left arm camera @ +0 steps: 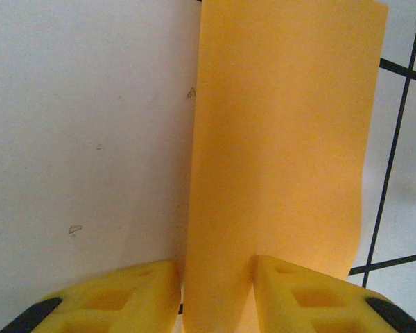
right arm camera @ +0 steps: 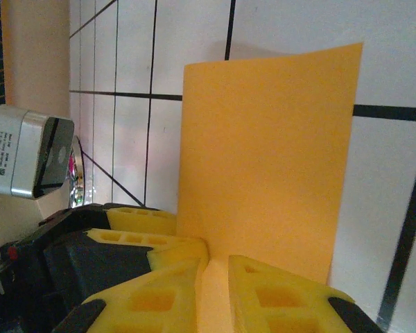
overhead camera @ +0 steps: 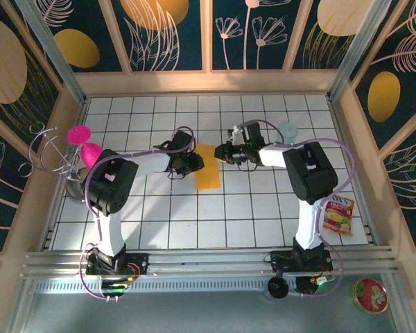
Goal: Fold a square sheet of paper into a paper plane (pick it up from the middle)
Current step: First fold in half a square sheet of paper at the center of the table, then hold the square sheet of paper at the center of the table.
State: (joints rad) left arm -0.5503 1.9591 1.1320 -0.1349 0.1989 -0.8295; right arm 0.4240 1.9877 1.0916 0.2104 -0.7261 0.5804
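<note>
Nearest, on the right of the white-tiled tabletop, there's a red-and-yellow snack packet, well apart from the action. At mid-table lies the orange-yellow sheet of paper, a narrow folded strip running near to far, with both arms meeting at its far half. The left gripper is on the strip's left side. Its yellow fingers stand partly apart with the paper running up between them, and it cannot be told whether they actually pinch it. The right gripper is on the right side, jaws almost together and above the paper's edge. Farther off to the right, a pale teal cup stands alone.
</note>
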